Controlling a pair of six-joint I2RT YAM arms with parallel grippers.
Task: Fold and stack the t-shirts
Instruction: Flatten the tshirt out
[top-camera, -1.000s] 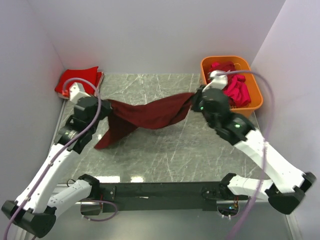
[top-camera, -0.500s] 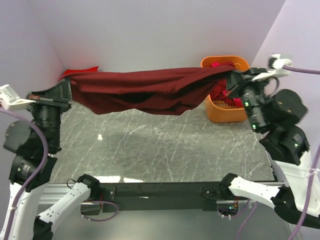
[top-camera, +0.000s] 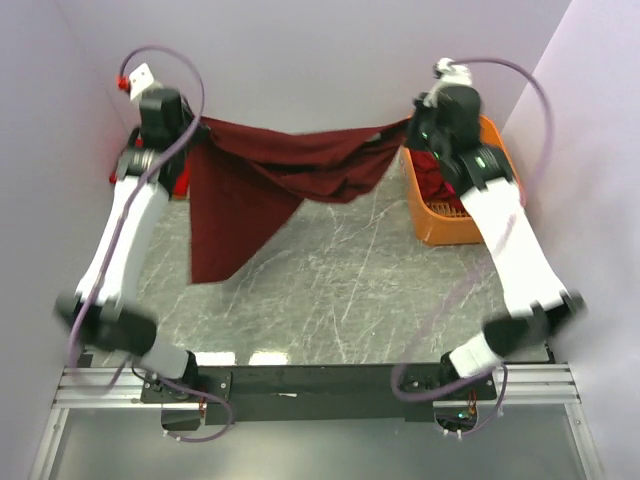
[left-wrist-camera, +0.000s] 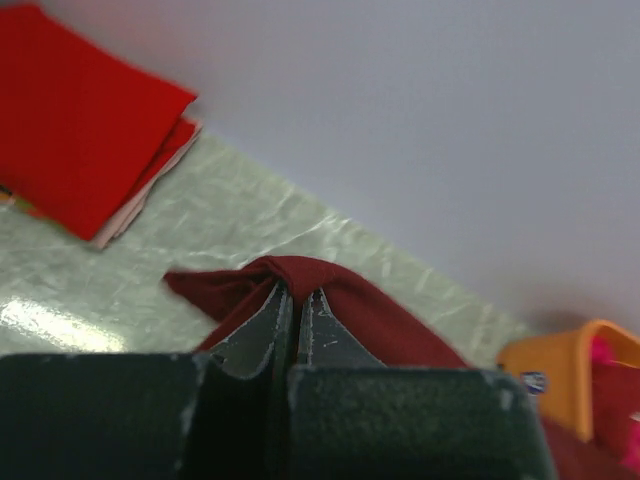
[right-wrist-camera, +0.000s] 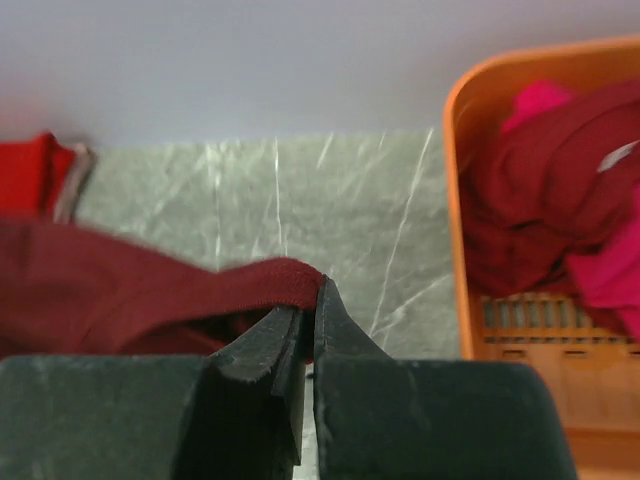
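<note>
A dark maroon t-shirt (top-camera: 262, 172) hangs in the air over the back of the table, stretched between both grippers. My left gripper (top-camera: 196, 136) is shut on its left end; the left wrist view shows the cloth (left-wrist-camera: 330, 285) bunched over the closed tips (left-wrist-camera: 297, 293). My right gripper (top-camera: 411, 133) is shut on the right end, pinching a hem (right-wrist-camera: 250, 285) at its tips (right-wrist-camera: 312, 292). The shirt's left part droops down to the table (top-camera: 205, 265). A folded bright red t-shirt (left-wrist-camera: 75, 115) lies at the back left corner, mostly hidden by my left arm from above.
An orange basket (top-camera: 437, 222) stands at the back right beside my right arm, with more maroon (right-wrist-camera: 550, 175) and pink (right-wrist-camera: 605, 275) shirts inside. Grey marble tabletop (top-camera: 350, 290) lies below the shirt. Walls close in at the back and both sides.
Both arms have gone from a high, wide spread to a reach toward the back wall. The maroon shirt came along; its left part now hangs down to the table.
</note>
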